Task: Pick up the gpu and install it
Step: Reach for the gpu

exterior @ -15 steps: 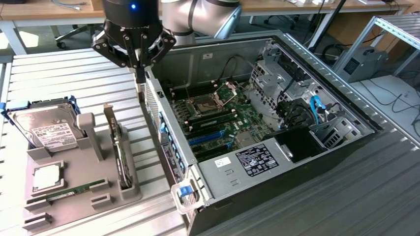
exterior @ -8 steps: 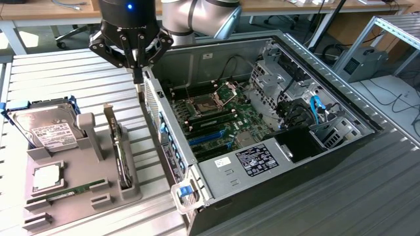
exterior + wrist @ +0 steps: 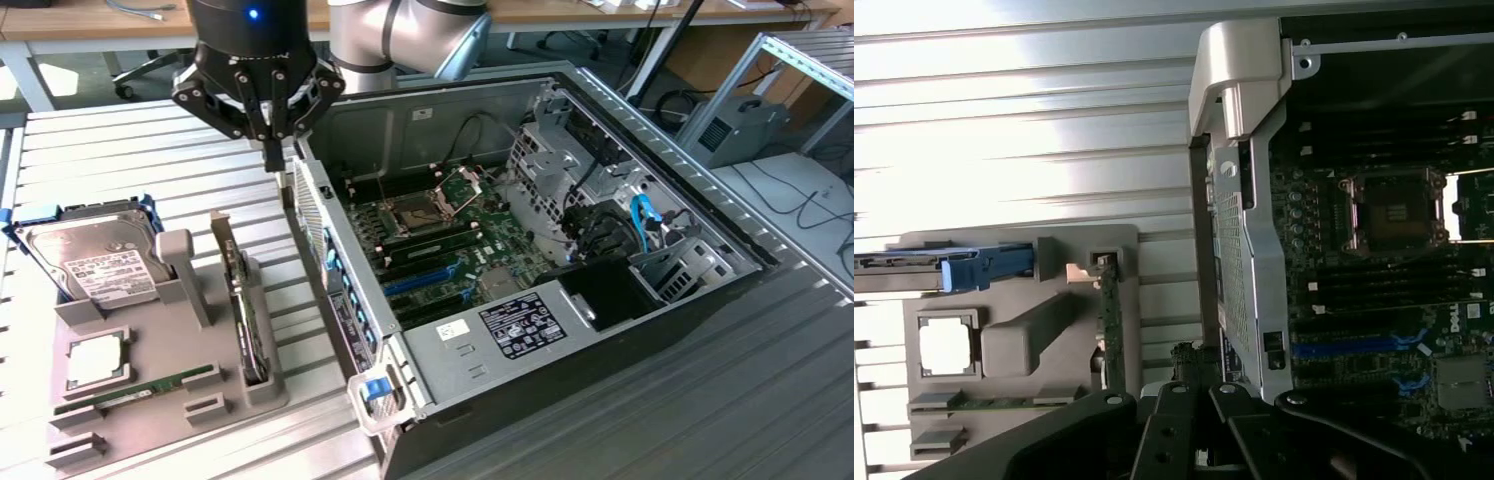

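On the slatted surface point(image 3: 134, 150), the gpu point(image 3: 240, 300) stands on edge in a grey holder point(image 3: 187, 285), apart from the raised hand point(image 3: 275, 165), whose fingers are pressed together and empty, beside the open case point(image 3: 400, 110).

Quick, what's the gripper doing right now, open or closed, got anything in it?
Gripper: shut, nothing seen in it. The gpu stands on edge in the grey holder, apart from the gripper.
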{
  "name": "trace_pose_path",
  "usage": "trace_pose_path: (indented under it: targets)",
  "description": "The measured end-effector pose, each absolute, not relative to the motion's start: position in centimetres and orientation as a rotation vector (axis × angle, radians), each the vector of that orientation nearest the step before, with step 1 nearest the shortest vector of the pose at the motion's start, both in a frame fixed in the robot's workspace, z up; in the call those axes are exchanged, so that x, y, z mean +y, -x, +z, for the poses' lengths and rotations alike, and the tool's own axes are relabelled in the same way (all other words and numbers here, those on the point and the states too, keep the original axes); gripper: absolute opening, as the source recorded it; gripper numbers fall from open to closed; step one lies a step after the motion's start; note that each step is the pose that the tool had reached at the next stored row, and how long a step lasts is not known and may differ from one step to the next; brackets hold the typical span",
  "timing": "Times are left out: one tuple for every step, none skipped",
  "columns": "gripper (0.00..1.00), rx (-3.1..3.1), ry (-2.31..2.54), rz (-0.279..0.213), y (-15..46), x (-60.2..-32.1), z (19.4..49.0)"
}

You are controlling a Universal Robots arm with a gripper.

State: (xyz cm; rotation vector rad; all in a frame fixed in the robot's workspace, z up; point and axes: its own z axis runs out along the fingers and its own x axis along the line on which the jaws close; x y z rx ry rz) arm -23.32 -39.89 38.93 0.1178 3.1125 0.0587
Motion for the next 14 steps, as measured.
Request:
trace_pose_path:
  targets:
    - [0.11,3.112,-0.118,0.059,23.38,-39.89,38.93]
    - [0.11,3.112,-0.118,0.059,23.43,-39.89,38.93]
    - [0.11,3.112,-0.118,0.059,23.49,-39.89,38.93]
    - [0.11,3.112,-0.118,0.059,23.55,-39.89,38.93]
    - [0.11,3.112,-0.118,0.059,23.61,-39.89,38.93]
    - [0.11,3.113,-0.118,0.058,23.69,-39.89,38.93]
    - [0.11,3.113,-0.118,0.058,23.72,-39.89,38.93]
    - [0.11,3.113,-0.118,0.058,23.76,-39.89,38.93]
    - [0.11,3.112,-0.118,0.058,23.79,-39.89,38.93]
    - [0.11,3.112,-0.118,0.058,23.83,-39.89,38.93]
    - [0.11,3.112,-0.118,0.058,23.86,-39.89,38.93]
    - [0.11,3.112,-0.118,0.057,23.90,-39.89,38.93]
    - [0.11,3.112,-0.118,0.057,23.93,-39.89,38.93]
    - [0.11,3.112,-0.118,0.057,23.96,-39.89,38.93]
